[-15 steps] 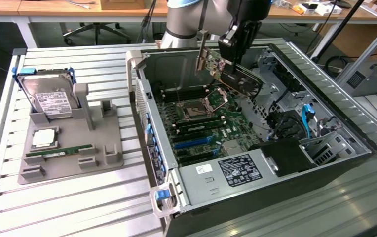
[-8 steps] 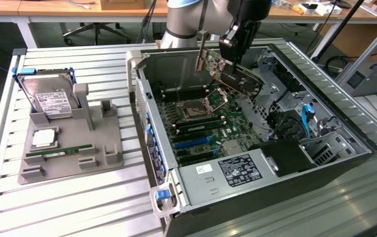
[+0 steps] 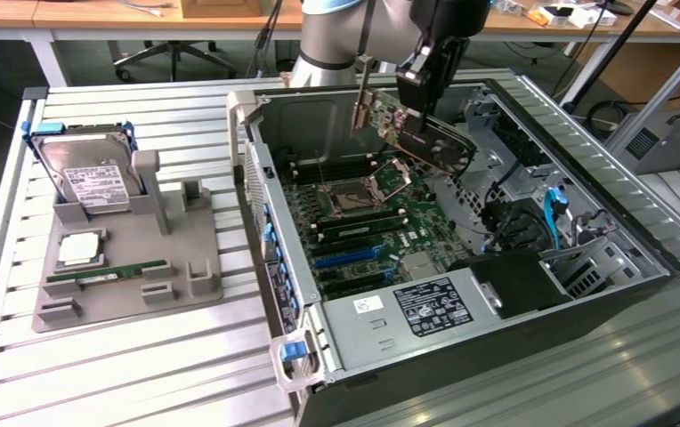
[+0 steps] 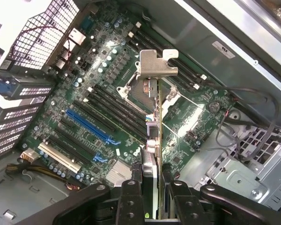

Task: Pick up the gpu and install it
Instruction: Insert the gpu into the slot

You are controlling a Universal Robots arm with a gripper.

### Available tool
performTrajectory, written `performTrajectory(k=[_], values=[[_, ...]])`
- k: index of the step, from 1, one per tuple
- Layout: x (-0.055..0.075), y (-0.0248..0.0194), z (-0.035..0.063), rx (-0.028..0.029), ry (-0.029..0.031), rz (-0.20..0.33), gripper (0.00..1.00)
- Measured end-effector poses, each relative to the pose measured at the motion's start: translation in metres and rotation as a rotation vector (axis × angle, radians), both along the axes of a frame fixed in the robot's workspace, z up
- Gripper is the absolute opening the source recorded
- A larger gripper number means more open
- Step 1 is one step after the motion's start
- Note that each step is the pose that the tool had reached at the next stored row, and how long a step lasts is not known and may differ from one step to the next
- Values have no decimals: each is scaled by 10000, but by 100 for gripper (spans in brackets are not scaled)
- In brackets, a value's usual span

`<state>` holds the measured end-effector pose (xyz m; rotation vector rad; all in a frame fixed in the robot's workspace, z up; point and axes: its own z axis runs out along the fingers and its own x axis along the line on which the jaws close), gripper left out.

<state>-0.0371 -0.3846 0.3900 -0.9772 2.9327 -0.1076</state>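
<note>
One card in the jaws: my gripper (image 3: pixel 416 100) is closed on the gpu (image 3: pixel 438 142), with a finger (image 4: pixel 131 202) pressed on each flat face. In the wrist view the card is edge-on between them. In the exterior view the gpu sits upper centre of the frame, tilted, inside the open computer case (image 3: pixel 625 222). Its silver bracket (image 3: pixel 367 111) is at the end toward the exterior view's left. The card hangs above the motherboard (image 3: pixel 370 233), roughly over the CPU socket (image 3: pixel 352 197). I can't see it touching anything on the board. The blue expansion slots (image 3: pixel 346 258) lie lower in the frame, well apart from the card, and the black RAM slots (image 3: pixel 358 222) lie between them and the socket. The power supply (image 3: pixel 429 302), with a black label, is at the case's lower centre. At the exterior view's left, on the slatted table (image 3: pixel 138 374), a grey fixture (image 3: pixel 186 258) carries a hard drive (image 3: pixel 91 173) propped at its upper end. A CPU chip (image 3: pixel 79 249) lies flat below the drive, and a green RAM stick (image 3: pixel 109 274) lies just beside the chip.
</note>
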Motion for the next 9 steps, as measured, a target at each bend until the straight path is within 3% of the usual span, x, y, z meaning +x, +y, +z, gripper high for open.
performTrajectory(k=[9], values=[[0, 0, 0, -13, 0, 268, 27]])
